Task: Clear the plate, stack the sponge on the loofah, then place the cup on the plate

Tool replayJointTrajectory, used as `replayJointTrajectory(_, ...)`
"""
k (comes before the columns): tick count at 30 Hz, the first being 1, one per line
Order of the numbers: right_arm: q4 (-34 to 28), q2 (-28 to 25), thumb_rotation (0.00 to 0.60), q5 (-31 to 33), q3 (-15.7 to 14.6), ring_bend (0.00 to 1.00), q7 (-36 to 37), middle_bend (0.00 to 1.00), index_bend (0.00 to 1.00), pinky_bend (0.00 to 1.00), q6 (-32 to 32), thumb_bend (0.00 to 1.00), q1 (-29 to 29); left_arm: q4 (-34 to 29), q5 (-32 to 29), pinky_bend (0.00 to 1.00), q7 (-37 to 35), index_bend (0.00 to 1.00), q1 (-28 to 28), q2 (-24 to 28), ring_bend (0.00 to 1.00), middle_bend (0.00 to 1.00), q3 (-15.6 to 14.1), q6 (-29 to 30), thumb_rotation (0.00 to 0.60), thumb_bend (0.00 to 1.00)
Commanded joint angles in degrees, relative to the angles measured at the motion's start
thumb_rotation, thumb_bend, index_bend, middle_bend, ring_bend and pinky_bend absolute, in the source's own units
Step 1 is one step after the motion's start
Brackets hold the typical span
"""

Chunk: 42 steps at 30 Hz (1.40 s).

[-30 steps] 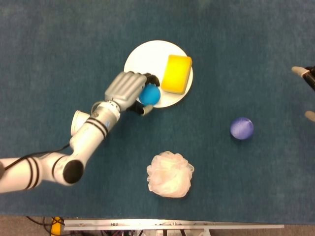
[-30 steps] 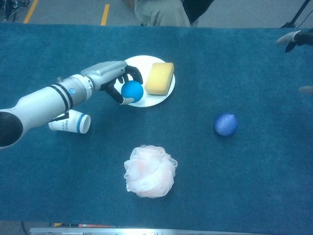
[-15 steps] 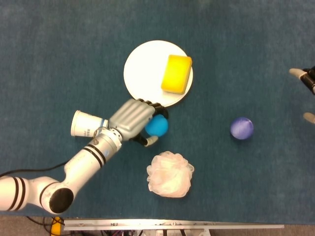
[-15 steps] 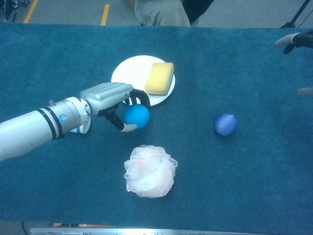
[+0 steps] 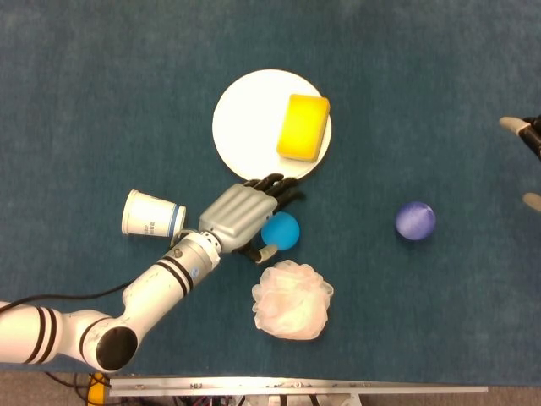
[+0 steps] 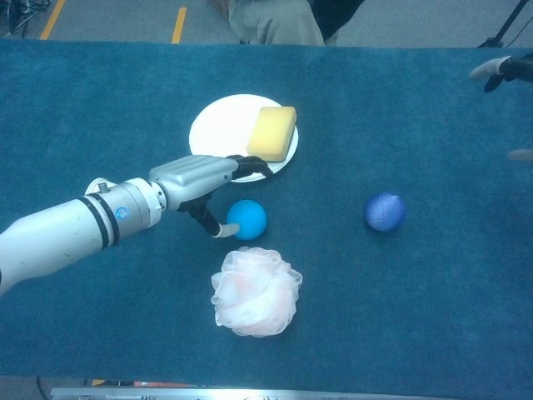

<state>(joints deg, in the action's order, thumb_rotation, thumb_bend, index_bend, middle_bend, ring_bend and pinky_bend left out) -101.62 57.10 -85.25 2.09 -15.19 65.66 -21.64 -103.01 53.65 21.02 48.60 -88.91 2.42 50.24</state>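
Loofah (image 5: pixel 292 299): pale pink puff, nearest the robot, sitting alone on the blue cloth.

Blue ball (image 5: pixel 280 230): on the cloth just beyond the loofah, off the plate; thumb tip touching its near-left side.

Left hand (image 5: pixel 243 216): fingers spread wide over the ball's left, gripping nothing, tips reaching the plate's near rim.

Cup (image 5: pixel 153 213): lying on its side, left of that hand.

Purple ball (image 5: pixel 415 220): well apart, rightward.

Plate (image 5: pixel 241 114): farther back.

Sponge (image 5: pixel 303 127): yellow, on the plate's right half, long axis running near-to-far, lying beyond and right of the left hand, clearly the nearer hand.

Right hand (image 5: pixel 527 135): only fingertips at the right edge; state cannot be told.
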Motion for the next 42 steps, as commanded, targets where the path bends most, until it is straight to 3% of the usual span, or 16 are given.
replayJointTrajectory(1,-0.2,0.0,0.600,-0.2,0.0,0.24,-0.1,0.32,0.19,0.40,-0.1,0.00,-0.1,-0.8,0.2,0.13,-0.7,0.01,-0.2,1.1,0.00,0.00,0.7,0.7,0.600,0.32)
replayJointTrajectory(10,-2.6,-0.5,0.600,-4.7,-0.7,0.24,-0.9,0.32,0.19,0.40,-0.8,0.00,-1.5,-5.3,3.2,0.13,-2.1,0.01,-2.6,8.3,0.00,0.00,1.8,5.0,0.600,0.32)
replayJointTrajectory(26,-7.2,0.4,0.600,-8.6,-1.2,0.24,-6.2,0.32,0.19,0.40,-5.9,0.00,-5.5,-9.7,12.5,0.13,-7.5,0.04,-12.3,19.9,0.00,0.01,1.7,18.0,0.600,0.32)
replayJointTrajectory(35,-10.3,3.1,0.600,-8.2,0.0,0.24,-11.9,0.32,0.19,0.40,-12.5,0.00,-10.4,-8.6,16.6,0.13,-7.4,0.04,-17.4,23.6,0.00,0.01,1.3,24.1,0.600,0.32)
replayJointTrajectory(42,-11.4,6.9,0.600,-4.4,1.4,0.23,-18.2,0.32,0.19,0.40,-18.4,0.00,-14.5,-7.8,19.2,0.13,-5.6,0.04,-20.4,25.1,0.00,0.01,0.9,27.5,0.600,0.32)
